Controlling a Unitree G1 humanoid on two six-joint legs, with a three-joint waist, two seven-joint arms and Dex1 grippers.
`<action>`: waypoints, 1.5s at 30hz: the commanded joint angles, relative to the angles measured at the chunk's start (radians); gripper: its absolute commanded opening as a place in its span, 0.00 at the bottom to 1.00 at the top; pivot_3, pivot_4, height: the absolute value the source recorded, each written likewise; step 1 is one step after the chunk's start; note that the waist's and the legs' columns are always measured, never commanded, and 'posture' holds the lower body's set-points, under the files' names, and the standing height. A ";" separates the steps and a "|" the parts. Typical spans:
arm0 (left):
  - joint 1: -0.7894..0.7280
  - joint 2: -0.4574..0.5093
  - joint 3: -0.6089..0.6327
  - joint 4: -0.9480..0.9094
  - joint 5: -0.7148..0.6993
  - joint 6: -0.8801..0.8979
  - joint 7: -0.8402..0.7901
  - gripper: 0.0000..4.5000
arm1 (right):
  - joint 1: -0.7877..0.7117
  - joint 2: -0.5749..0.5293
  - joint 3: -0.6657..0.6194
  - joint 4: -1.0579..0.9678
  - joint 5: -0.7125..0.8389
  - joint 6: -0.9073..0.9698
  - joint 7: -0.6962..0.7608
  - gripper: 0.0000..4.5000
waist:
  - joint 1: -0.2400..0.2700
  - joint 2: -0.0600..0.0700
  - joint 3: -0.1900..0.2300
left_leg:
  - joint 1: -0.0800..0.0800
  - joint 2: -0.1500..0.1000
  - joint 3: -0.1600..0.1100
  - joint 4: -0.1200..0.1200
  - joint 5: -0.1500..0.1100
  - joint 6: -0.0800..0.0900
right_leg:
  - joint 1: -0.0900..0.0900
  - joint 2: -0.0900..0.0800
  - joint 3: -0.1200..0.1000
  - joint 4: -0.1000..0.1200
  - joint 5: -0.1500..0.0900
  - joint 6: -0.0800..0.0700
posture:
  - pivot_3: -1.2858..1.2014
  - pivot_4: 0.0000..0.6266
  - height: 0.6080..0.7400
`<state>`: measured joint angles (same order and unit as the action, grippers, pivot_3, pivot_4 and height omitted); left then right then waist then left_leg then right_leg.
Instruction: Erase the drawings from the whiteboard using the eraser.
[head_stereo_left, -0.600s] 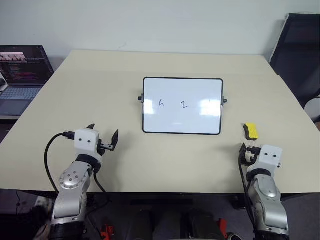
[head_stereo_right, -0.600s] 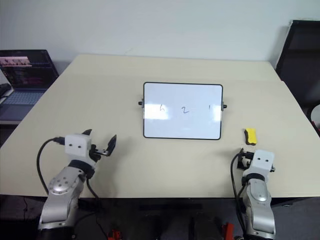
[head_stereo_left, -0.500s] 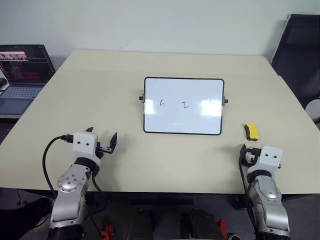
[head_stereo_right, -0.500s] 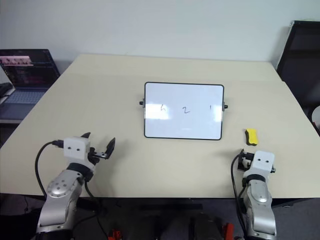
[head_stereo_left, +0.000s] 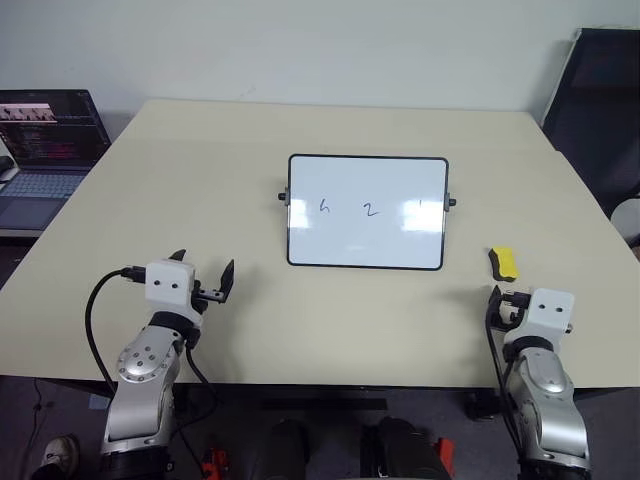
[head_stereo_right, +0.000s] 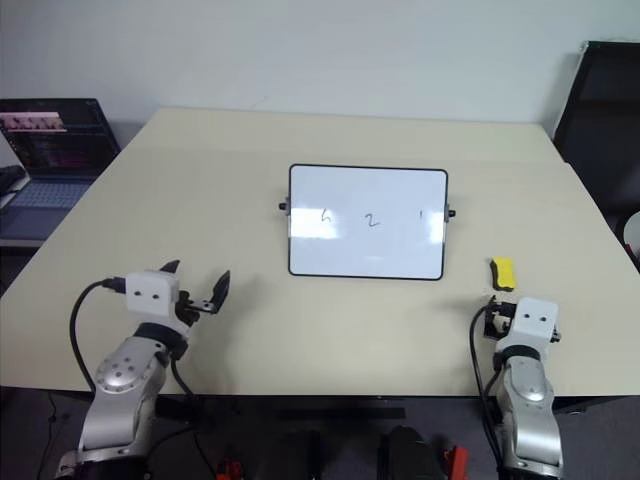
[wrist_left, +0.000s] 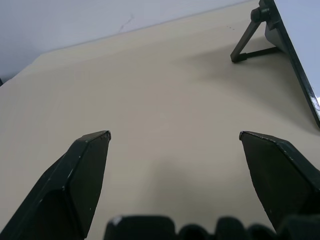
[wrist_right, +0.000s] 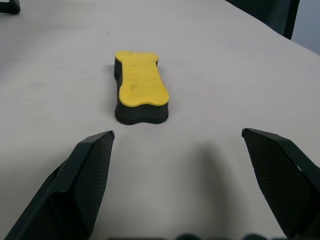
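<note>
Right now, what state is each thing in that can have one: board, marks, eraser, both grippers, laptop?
whiteboard: propped up on its stand on the table, not wiped.
drawings: all three marks on the board, unerased.
eraser: lying flat, yellow side up, untouched.
left gripper: jaws open, empty.
right gripper: jaws open, empty, facing the eraser.
laptop: lid open, screen lit.

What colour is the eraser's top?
Bright yellow, over a black base; the eraser shows best in the right wrist view.
</note>
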<state>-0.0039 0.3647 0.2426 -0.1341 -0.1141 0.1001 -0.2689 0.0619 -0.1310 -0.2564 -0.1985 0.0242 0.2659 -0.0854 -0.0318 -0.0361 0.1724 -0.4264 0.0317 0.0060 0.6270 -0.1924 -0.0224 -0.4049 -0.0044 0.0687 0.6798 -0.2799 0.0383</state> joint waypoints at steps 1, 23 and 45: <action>-0.013 -0.002 0.002 -0.047 -0.003 -0.005 0.011 1.00 | -0.003 -0.011 -0.016 -0.034 0.006 -0.005 0.004 0.99 | 0.000 0.000 0.000 | 0.000 0.000 0.000 0.000 0.000 0.000 | 0.000 0.000 0.000 0.000 0.000 0.000 | 0.52 0.24 1.00; -0.165 -0.001 -0.154 -0.227 -0.101 0.198 -0.137 1.00 | -0.279 -0.130 -0.012 -0.059 0.087 0.326 0.096 0.99 | 0.000 0.000 0.000 | 0.000 -0.002 0.003 0.002 0.000 0.000 | 0.001 0.001 -0.001 0.000 0.001 0.002 | 0.52 0.24 1.00; -0.298 0.077 -0.408 -0.151 -0.264 0.250 -0.603 1.00 | -0.551 -0.166 -0.017 0.198 0.095 0.585 0.080 0.99 | -0.003 0.001 0.001 | -0.001 -0.002 0.004 0.000 0.000 0.000 | -0.001 0.003 -0.001 0.000 0.001 -0.001 | 0.52 0.24 1.00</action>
<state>-0.2834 0.4463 -0.1631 -0.2710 -0.3772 0.3792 -0.8633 -0.4628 -0.2917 -0.2536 0.0012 0.1055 0.8615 -0.0111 -0.0347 -0.0353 0.1729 -0.4278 0.0294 0.0097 0.6271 -0.1922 -0.0220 -0.4056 -0.0016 0.0675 0.6796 -0.2785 0.0377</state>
